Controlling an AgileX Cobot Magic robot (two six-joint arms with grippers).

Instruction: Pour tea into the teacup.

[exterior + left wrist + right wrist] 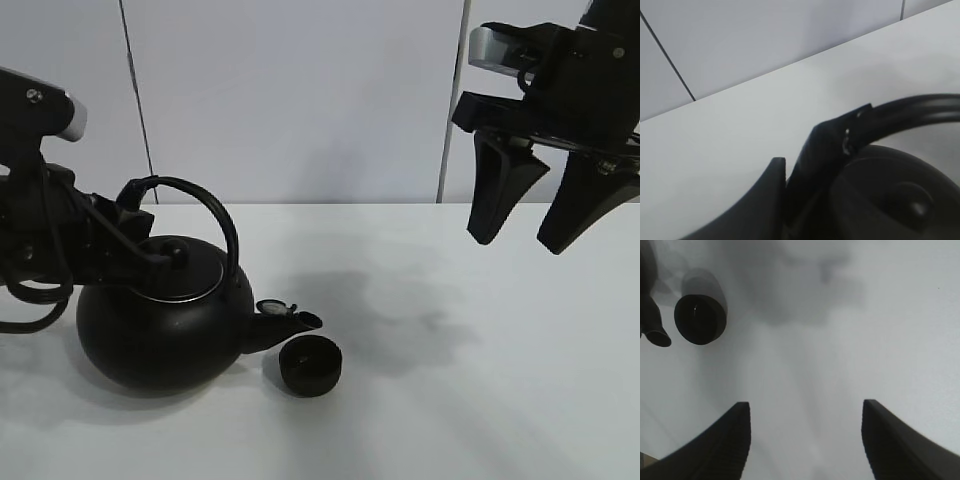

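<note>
Sitting low on the white table (480,400), the teacup (308,365) is resting just right of the kettle (160,340) and beside the tip of its spout (287,321). In the high view the spout's mouth is just beyond the teacup's far rim, and the right wrist view is showing a gap between the two. The teacup is standing upright with its opening facing up. The right wrist view is showing the teacup (700,319) from above with the spout (657,335) just beside it, and the inside is too dark to read.

The left gripper (130,212) is clamping the kettle's arched handle (205,205) at its left end, close above the lid (185,270). The left wrist view is showing its black fingers (772,200) pressed tight around that handle (920,106). The kettle's body seems to be resting on the table, roughly level.

The right gripper (545,215) is hanging high over the right side of the table, well apart from teacup and kettle — its two fingers (725,445) are spread wide with nothing between them.
</note>
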